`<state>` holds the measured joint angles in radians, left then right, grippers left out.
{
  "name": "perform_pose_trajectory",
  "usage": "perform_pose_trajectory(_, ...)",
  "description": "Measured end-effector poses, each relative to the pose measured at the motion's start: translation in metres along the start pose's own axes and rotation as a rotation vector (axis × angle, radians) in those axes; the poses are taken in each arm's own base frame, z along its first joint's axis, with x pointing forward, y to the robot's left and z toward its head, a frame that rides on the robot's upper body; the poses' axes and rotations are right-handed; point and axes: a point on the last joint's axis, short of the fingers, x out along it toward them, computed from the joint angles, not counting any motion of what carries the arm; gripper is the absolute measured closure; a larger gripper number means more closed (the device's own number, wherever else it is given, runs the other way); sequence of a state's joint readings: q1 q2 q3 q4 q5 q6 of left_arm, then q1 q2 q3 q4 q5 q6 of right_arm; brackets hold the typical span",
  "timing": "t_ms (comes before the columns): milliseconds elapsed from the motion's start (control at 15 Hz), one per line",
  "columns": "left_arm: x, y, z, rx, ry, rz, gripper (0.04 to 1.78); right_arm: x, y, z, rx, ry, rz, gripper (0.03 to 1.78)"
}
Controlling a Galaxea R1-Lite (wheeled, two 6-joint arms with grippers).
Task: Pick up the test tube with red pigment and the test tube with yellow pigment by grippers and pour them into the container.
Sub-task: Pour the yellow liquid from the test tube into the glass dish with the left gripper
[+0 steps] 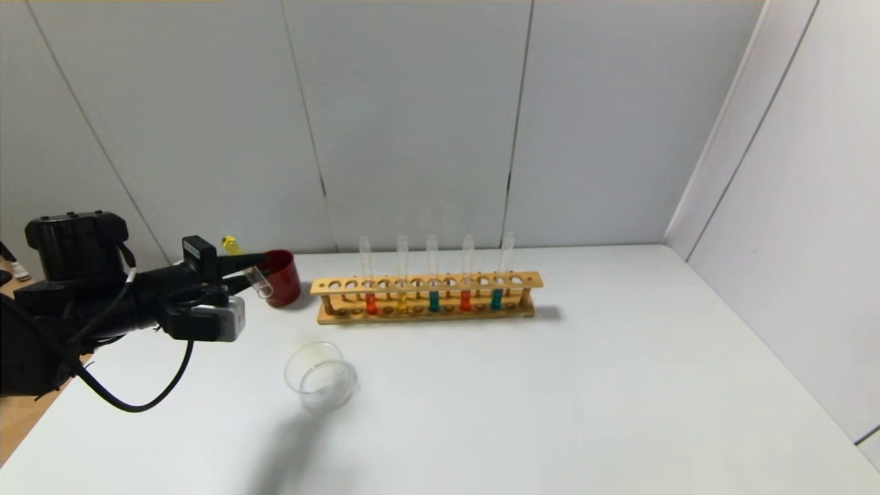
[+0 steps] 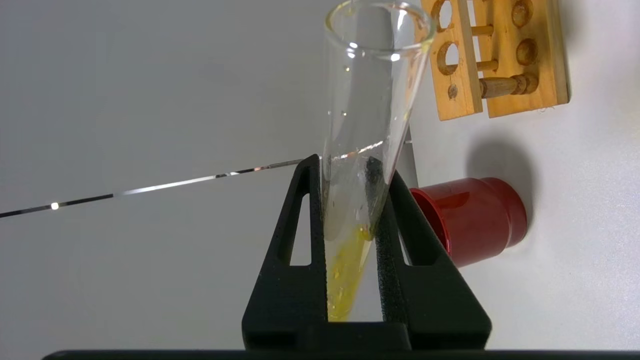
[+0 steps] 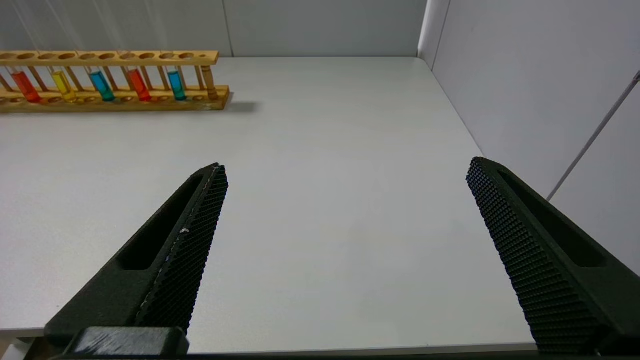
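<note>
Right gripper (image 3: 345, 172) is spread wide over the white table (image 3: 325, 165), gripping nothing. Wooden test tube rack (image 3: 112, 80) sits far off, holding red, yellow and teal tubes.

A lab test bench: a plain white table (image 1: 550, 385) closed in by bare grey panel walls (image 1: 412, 124). Just beyond the left gripper (image 1: 251, 269) stands a wooden test-tube rack (image 1: 426, 297) holding glass tubes of red, yellow and teal liquid, with a clear glass dish (image 1: 320, 377) nearer.
</note>
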<state>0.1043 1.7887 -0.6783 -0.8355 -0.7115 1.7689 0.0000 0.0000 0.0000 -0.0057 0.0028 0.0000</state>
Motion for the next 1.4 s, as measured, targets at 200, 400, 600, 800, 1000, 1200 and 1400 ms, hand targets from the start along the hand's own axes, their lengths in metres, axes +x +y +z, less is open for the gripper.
perform_pose_trajectory(200,0.002,-0.001,-0.001,0.04,-0.002,-0.002,1.49,0.0,0.0,0.0,0.0,0.0,0.0,0.06)
perform_pose_trajectory(400,0.004,-0.002,-0.003,0.057,0.0,-0.006,1.49,0.0,0.0,0.0,0.0,0.0,0.0,0.06)
perform_pose_trajectory(600,0.009,-0.001,-0.008,0.096,0.003,-0.002,1.49,0.0,0.0,0.0,0.0,0.0,0.0,0.06)
perform_pose_trajectory(800,0.013,-0.002,-0.011,0.116,0.023,-0.008,1.49,0.0,0.0,0.0,0.0,0.0,0.0,0.06)
perform_pose_trajectory(1000,0.014,-0.005,-0.012,0.117,0.017,-0.013,1.49,0.0,0.0,0.0,0.0,0.0,0.0,0.06)
perform_pose_trajectory(1200,0.02,-0.008,-0.008,0.108,0.001,-0.023,1.49,0.0,0.0,0.0,0.0,0.0,0.0,0.06)
perform_pose_trajectory(1400,0.025,-0.011,-0.01,0.104,0.001,-0.03,1.49,0.0,0.0,0.0,0.0,0.0,0.0,0.06)
